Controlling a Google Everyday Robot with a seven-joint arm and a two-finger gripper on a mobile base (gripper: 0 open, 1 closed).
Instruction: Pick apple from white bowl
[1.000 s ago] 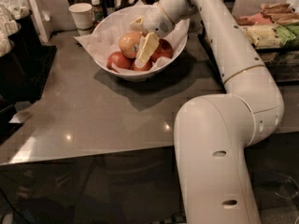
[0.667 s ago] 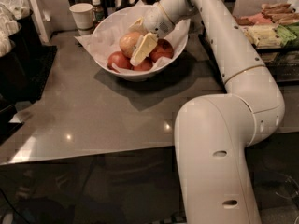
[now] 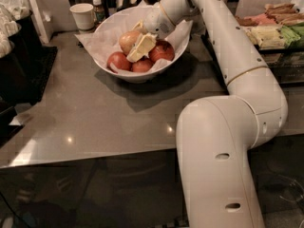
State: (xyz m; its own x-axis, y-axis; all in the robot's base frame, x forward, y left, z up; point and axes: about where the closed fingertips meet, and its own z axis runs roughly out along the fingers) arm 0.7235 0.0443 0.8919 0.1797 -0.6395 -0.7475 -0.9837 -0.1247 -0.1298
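The white bowl (image 3: 138, 75) stands at the back of the grey table (image 3: 95, 118), lined with crumpled white paper. The pale yellowish apple (image 3: 127, 41) lies in it at the back left, with three smaller red apples (image 3: 118, 61) in front and to the right. My gripper (image 3: 139, 37) reaches down into the bowl from the right. Its cream fingers (image 3: 142, 47) are apart, one in front of and one behind the pale apple's right side, close against it. The apple still rests in the bowl.
A small white paper cup (image 3: 83, 15) and a bottle (image 3: 97, 7) stand behind the bowl to the left. A black stand (image 3: 19, 61) fills the left edge. A tray of packaged food (image 3: 275, 30) sits at the right. My arm's bulk covers the lower right.
The gripper has shifted a little to the left within the bowl, closer onto the pale apple. The apples and bowl have not moved.
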